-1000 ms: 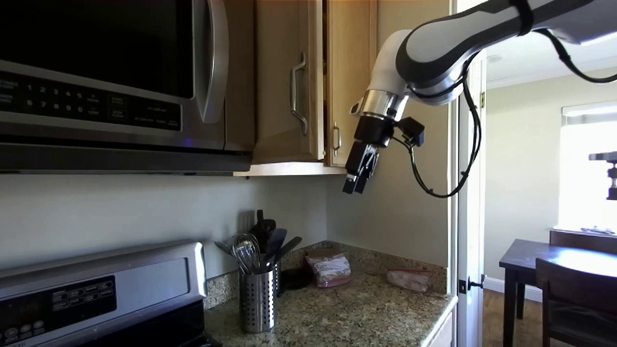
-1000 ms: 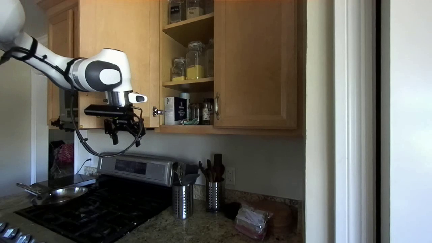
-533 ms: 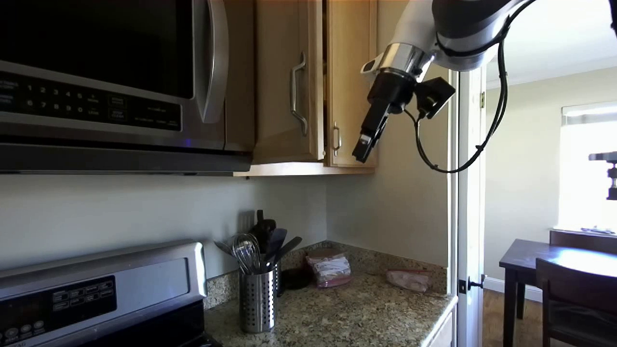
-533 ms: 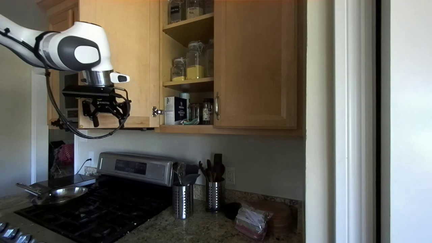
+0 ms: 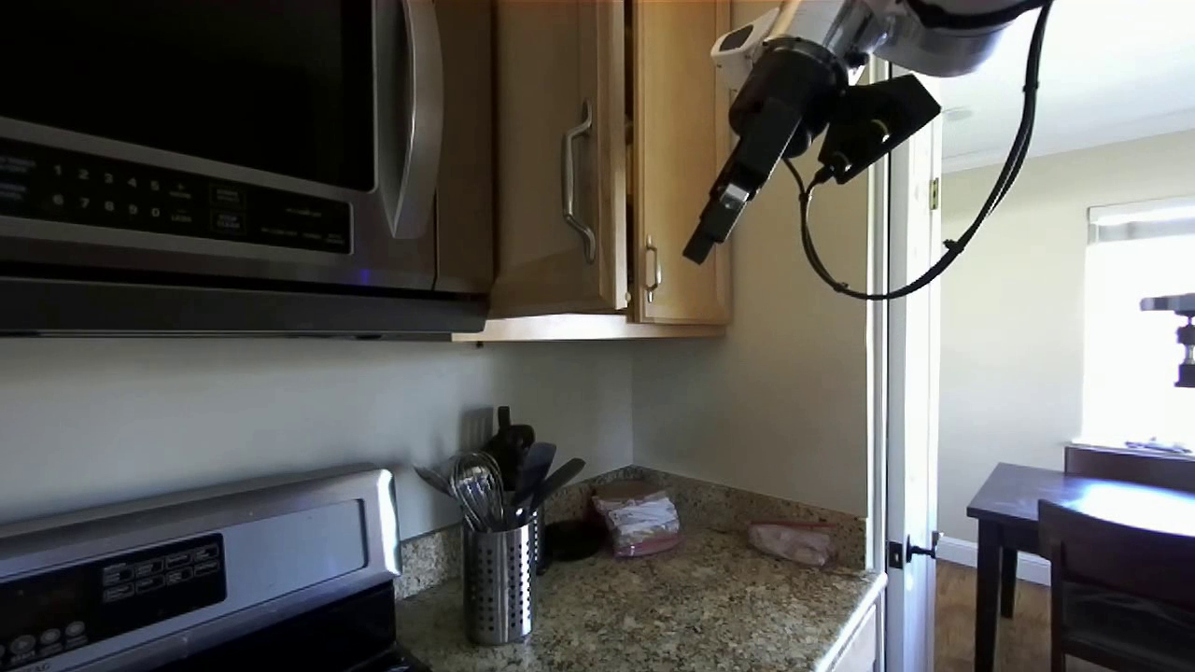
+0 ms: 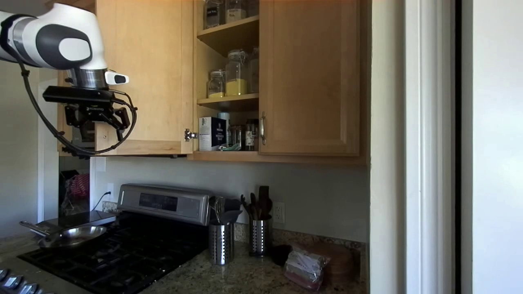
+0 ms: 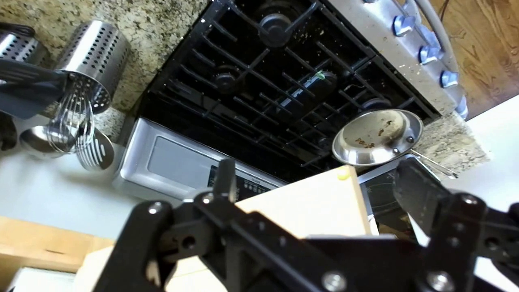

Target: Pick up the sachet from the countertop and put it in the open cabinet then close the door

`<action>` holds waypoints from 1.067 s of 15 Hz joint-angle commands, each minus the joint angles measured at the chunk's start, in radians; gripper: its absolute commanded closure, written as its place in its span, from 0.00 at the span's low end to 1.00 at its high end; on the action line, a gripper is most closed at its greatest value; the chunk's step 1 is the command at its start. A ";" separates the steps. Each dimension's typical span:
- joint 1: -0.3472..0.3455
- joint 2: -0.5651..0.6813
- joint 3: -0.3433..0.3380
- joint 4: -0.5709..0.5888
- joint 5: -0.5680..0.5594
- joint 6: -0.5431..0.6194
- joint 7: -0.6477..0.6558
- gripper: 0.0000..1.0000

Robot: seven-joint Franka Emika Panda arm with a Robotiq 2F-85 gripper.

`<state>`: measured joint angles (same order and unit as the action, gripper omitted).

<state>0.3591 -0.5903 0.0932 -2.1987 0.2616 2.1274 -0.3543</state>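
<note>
Below and well left of the honey-coloured wall cabinet (image 6: 226,156), in an exterior view, a steel frying pan (image 6: 77,238) sits on a black gas stove (image 6: 135,255). Higher up, left of the cabinet, a white robot arm (image 6: 69,45) extends into view, its black gripper (image 6: 103,132) hanging near the cabinet's open door (image 6: 151,73) but apart from it; in the wrist view, the gripper's fingers (image 7: 415,188) are spread wide. The door stands swung out from the cabinet's left side. Low inside the cabinet, at the left, an upright box (image 6: 212,134) shows white and dark faces. Right of that, near the cabinet's front edge, lies the sachet (image 6: 231,147), a small crinkled greenish packet, with small jars (image 6: 238,135) beyond it. Higher inside the cabinet, glass jars (image 6: 236,79) with yellow contents stand on a shelf (image 6: 229,98). Below the cabinet, two perforated steel utensil holders (image 6: 222,245) stand on the speckled stone countertop (image 6: 233,275). The cabinet's right-hand door (image 6: 308,77) is closed, and below it a clear, pink-based bag (image 6: 304,267) lies on the countertop.
</note>
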 commanded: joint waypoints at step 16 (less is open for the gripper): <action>0.018 0.182 0.045 0.162 0.073 0.142 0.016 0.00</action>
<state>0.3797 -0.4422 0.1330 -2.0653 0.3145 2.2456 -0.3450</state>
